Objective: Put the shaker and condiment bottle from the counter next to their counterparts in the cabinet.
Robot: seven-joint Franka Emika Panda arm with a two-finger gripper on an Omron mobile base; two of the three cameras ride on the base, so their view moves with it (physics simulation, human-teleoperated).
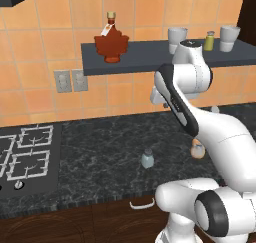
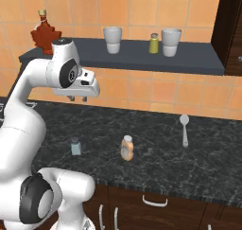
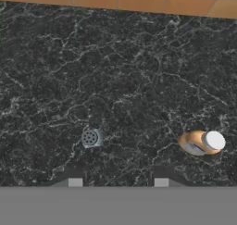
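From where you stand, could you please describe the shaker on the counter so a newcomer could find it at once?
Look at the black marbled counter below the wall shelf. The shaker stands there, apart from the beige bottle. It is the smaller one, pale blue-grey with a grey cap.

The counter (image 2: 156,129) is black stone veined with grey-white marbling. On it, the shaker (image 2: 75,146) is pale blue-grey with a grey cap, and the condiment bottle (image 2: 126,147) is beige-peach under a pale grey-white cap. The cabinet (image 2: 132,58) is a dark grey shelf against orange tiles (image 2: 142,6). There, one of the counterparts (image 2: 154,43) is yellow-green, grey-capped; the maple-leaf bottle (image 1: 111,42) is dark red with what looks like a gold cap.
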